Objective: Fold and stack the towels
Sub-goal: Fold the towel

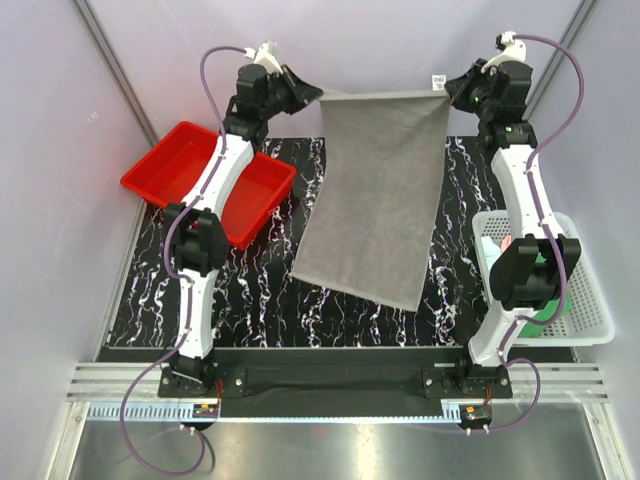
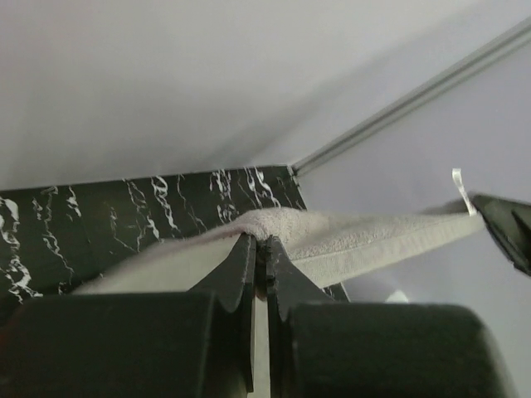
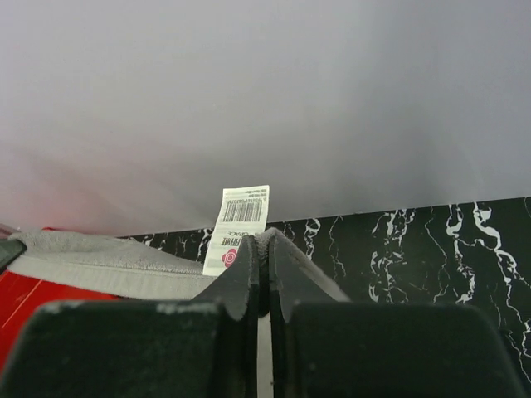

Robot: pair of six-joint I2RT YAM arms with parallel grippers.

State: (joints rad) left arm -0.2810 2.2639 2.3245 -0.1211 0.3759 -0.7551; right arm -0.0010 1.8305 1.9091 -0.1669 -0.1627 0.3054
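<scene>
Closest to the lens in each wrist view were that arm's own dark fingers, pressed together on cloth. The left gripper (image 2: pixel 260 242) was clamped on one far corner of the grey towel (image 1: pixel 375 195), and the right gripper (image 3: pixel 265 236) was clamped on the other far corner, just beside a small printed label (image 3: pixel 239 228).

From above, the towel's top edge ran taut and nearly level between the two grippers at the far edge of the table (image 1: pixel 250 300). Its left edge bent partway down, slanting out to the left. Its near edge sat slanted over the table's middle, with the right corner nearer the bases than the left. Whether that edge touched the marble-patterned surface could not be told.

Bare table showed on the towel's left and in a narrower strip on its right. A wide band also lay open between its near edge and the arm bases. The red tray (image 1: pixel 165 165) sat at the far left, its nearest corner close to the towel's left edge but apart from it. The white mesh basket (image 1: pixel 590 320) stood at the right edge.

There were two arms, one tray, one basket and one towel spread out. In the basket lay a green towel (image 1: pixel 545 305) and a glimpse of pink cloth (image 1: pixel 507 243); the right arm hid the rest.
</scene>
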